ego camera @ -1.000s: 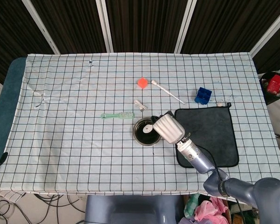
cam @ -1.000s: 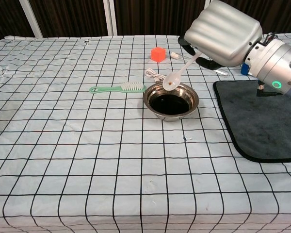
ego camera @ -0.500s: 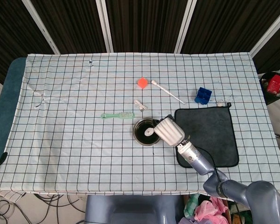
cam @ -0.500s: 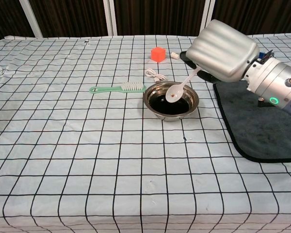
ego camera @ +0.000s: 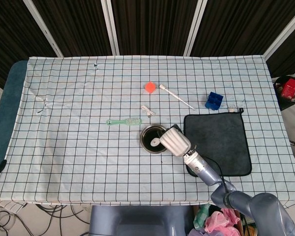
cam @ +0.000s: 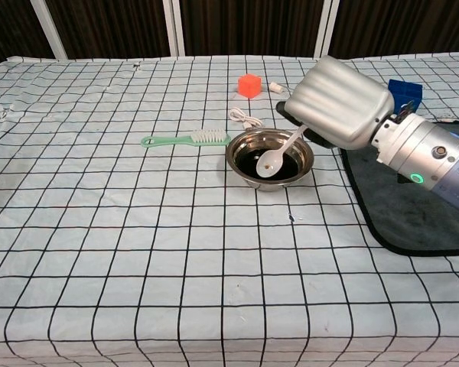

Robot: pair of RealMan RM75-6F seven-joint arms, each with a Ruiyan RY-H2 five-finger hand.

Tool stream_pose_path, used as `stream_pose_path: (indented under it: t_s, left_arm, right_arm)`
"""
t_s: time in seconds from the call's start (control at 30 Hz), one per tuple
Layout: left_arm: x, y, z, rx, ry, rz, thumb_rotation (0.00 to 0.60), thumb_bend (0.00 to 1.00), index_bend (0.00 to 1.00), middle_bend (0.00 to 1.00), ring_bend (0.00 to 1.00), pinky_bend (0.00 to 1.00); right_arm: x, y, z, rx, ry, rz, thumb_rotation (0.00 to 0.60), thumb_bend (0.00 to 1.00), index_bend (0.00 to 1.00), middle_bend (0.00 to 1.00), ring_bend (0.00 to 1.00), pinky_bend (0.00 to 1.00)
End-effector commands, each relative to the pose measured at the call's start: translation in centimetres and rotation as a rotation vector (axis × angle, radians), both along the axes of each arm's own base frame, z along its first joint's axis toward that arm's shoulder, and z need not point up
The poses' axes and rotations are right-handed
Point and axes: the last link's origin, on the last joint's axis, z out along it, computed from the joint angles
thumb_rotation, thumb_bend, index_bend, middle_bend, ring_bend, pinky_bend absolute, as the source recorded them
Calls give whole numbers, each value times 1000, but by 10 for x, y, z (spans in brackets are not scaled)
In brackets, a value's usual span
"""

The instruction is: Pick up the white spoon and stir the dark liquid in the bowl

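A small metal bowl (cam: 245,164) (ego camera: 146,132) of dark liquid sits mid-table. My right hand (cam: 339,102) (ego camera: 175,140) hovers at the bowl's right rim and holds the white spoon (cam: 279,154) (ego camera: 156,142) by its handle. The spoon slants down to the left, its scoop over the dark liquid inside the bowl; whether it touches the surface is unclear. The fingers are hidden under the back of the hand. My left hand's fingers show at the left edge of the head view.
A green brush (cam: 185,138) lies left of the bowl, a white cable (cam: 245,118) and an orange cube (cam: 249,84) behind it. A dark mat (ego camera: 219,142) spreads to the right, with a blue block (ego camera: 214,100) and a white stick (ego camera: 176,96) beyond.
My right hand has come down and moved slightly left, bringing the spoon's scoop from above the bowl's rim down into the bowl.
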Motion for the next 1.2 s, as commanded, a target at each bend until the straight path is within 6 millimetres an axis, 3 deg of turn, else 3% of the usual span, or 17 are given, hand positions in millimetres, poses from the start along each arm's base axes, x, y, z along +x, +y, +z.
stream_pose_path:
  t_s: [0.03,0.77,1.2]
  left_arm:
    - [0,0,0,-3,1,2,600,244,91,54,7,0]
    - [0,1,-1,-5,6,7,600,244,87,54,7,0]
    - [-1,1,-1,-2,7,13,600,244,87,54,7,0]
  right_arm:
    - [1,-1,-5,2,12,10,600,350,668,871,1000,1000]
    - [7,-18,-21,-22,21,-3,600,349,673,871,1000,1000]
    - [-8,-34,3,-76,52,-11,600,349,673,871,1000,1000]
